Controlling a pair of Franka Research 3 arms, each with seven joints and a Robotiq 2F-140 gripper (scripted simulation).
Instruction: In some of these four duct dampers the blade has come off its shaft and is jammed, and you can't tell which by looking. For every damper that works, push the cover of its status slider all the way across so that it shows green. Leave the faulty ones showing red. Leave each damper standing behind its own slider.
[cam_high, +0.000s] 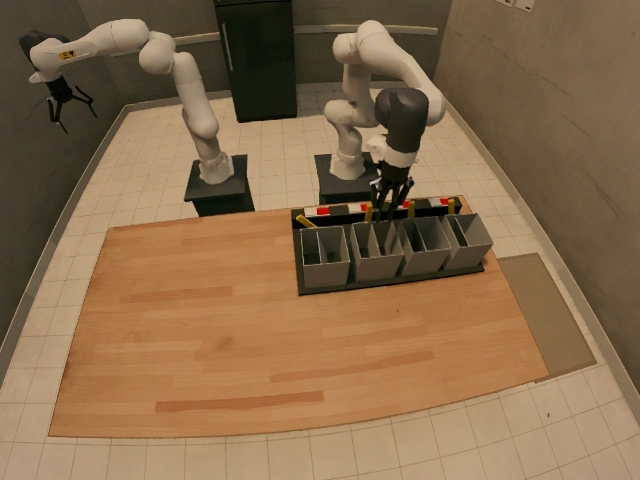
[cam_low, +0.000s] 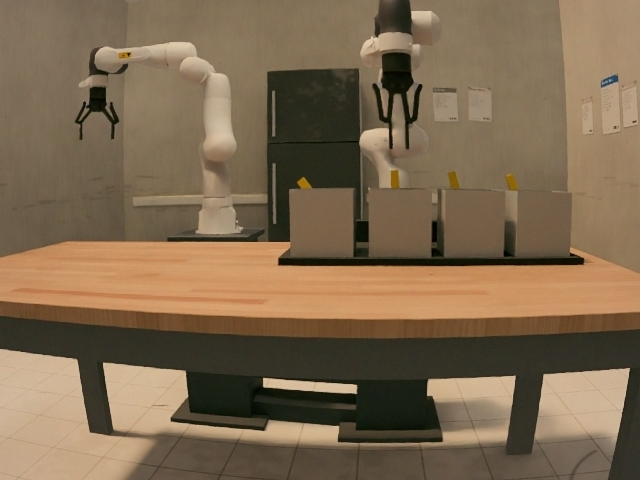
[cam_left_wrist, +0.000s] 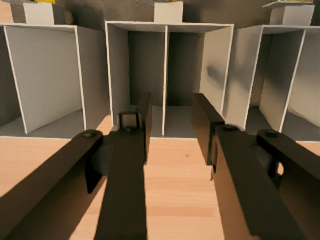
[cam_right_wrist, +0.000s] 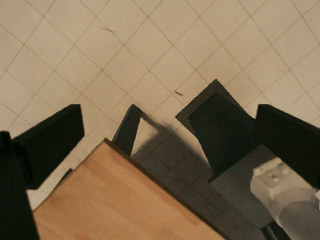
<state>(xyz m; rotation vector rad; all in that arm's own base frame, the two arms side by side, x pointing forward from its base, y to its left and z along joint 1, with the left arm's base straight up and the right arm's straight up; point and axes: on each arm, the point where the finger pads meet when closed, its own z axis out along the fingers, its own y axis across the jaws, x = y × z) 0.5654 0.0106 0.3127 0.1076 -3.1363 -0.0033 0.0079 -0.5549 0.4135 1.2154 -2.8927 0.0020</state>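
Right hand (cam_high: 80, 124) (cam_low: 96, 138) (cam_right_wrist: 169, 120): wide, holding nothing, beyond the worktop's (cam_high: 206, 310) (cam_low: 310, 284) (cam_left_wrist: 175, 175) (cam_right_wrist: 125, 200) left edge.
Leftmost damper (cam_high: 326, 275) (cam_low: 323, 222) (cam_left_wrist: 45, 65): by the rear edge, its yellow lever (cam_high: 306, 221) (cam_low: 304, 182) leaning left.
Left hand (cam_high: 383, 220) (cam_low: 399, 147) (cam_left_wrist: 171, 107): narrow gap, holding nothing, above the second damper (cam_high: 377, 268) (cam_low: 399, 222) (cam_left_wrist: 218, 65).
Other two dampers: toward the rear right corner.
Sliders: four, showing red.
Writing: wall sheets (cam_low: 445, 104), too small to read.
Room: wide wood stretches between dampers and left edge, little at right edge.
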